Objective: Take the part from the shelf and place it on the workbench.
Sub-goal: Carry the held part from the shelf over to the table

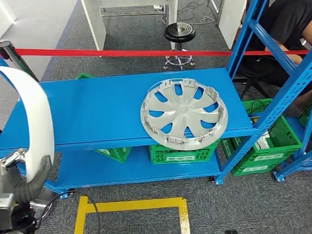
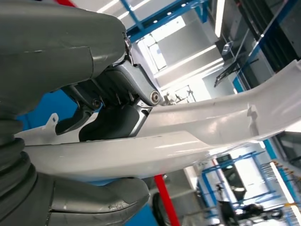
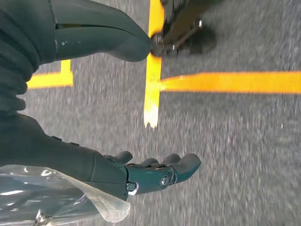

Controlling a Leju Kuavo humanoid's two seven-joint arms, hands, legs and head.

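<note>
Part off shelf, in left hand.
Left hand at 8 o'clock clamps curved glossy white plastic panel at its lower end: probably light, springy, slippery; grip off-centre. Silver hubcap on blue shelf. Right hand empty, fingers loosely extended.

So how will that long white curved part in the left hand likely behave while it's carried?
The white part looks like thin glossy moulded plastic, so probably light but slick. The left hand grips it near one end and the rest arcs well above, so it may sway or lever in the grip. Thumb and fingers clamp opposite faces, which should limit slipping.
</note>
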